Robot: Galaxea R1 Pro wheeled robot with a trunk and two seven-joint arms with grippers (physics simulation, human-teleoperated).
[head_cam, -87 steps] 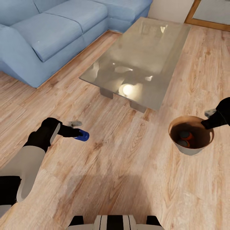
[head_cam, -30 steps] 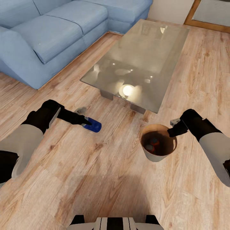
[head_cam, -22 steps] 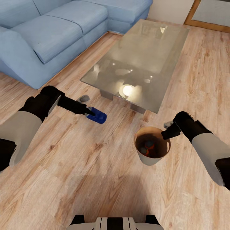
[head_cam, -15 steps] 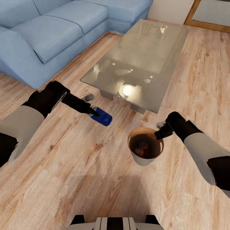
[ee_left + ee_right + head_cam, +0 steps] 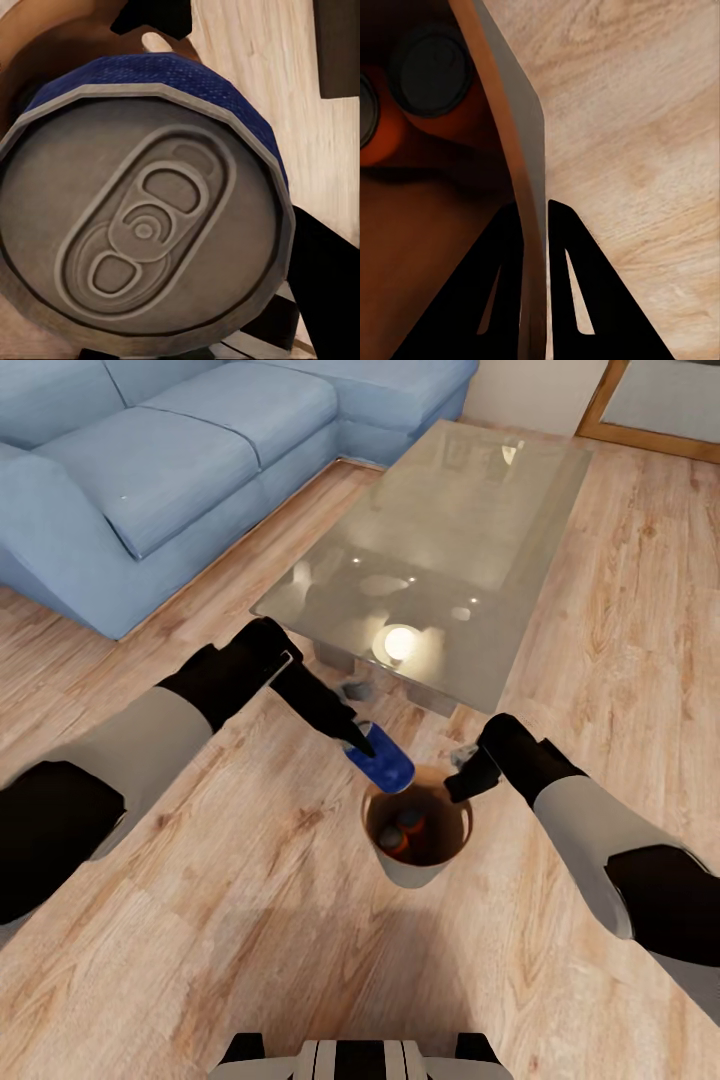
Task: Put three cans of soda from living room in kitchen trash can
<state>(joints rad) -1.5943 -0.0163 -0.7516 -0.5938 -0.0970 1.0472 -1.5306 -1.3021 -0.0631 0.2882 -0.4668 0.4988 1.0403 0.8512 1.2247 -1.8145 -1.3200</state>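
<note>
Fingers (image 5: 499, 289) of the right gripper (image 5: 534, 285) pinch the wall of the trash can (image 5: 402, 870), one black finger inside the glossy orange-brown interior and one outside against the pale shell, clamped tight on the rim. Left gripper (image 5: 357, 742) is clenched on the dark blue soda can (image 5: 381, 760), holding it tilted over the trash can's mouth at the rim's 11 o'clock edge in the head view; in the left wrist view the blue can's silver top (image 5: 142, 229) with its pull tab faces the camera, and the fingers themselves are mostly hidden behind it. Two orange soda cans (image 5: 399, 830) lie inside the trash can, silver tops visible; in the right wrist view one top (image 5: 431, 71) sits deep in the bucket beside an orange body (image 5: 379, 146). Trash can is held above the light wood plank floor (image 5: 300, 920); whether it touches the floor cannot be told. Low glass-topped coffee table (image 5: 440, 550) stands at 12 o'clock from the trash can, near. Light-blue sectional sofa (image 5: 150, 480) lies at 10 o'clock, well apart. Wood-framed panel (image 5: 650, 410) sits at 1 o'clock by the far wall.
</note>
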